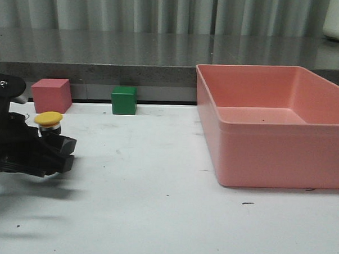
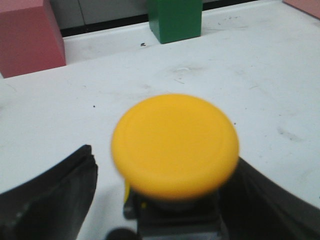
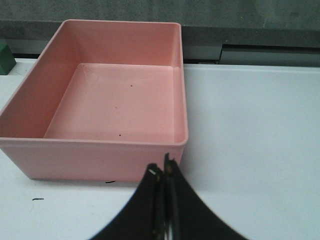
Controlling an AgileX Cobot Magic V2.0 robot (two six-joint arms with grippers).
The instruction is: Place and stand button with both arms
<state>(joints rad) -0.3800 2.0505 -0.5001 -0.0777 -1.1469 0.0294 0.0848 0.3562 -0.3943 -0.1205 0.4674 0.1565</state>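
Note:
The button (image 1: 49,119) stands upright on the white table at the left, its yellow cap up and its black base below. In the left wrist view the yellow cap (image 2: 175,145) fills the middle. My left gripper (image 1: 60,150) is around the button's base with its jaws apart. One finger (image 2: 55,195) stands clear of the base with table showing between them, and the other finger (image 2: 270,200) is close against it. My right gripper (image 3: 162,169) is shut and empty, hovering near the front corner of the pink bin (image 3: 100,150). It is out of the front view.
A large pink bin (image 1: 269,154) stands at the right. A pink cube (image 1: 51,95) and a green cube (image 1: 124,100) sit at the table's back edge, just behind the button. A grey ledge runs behind the table.

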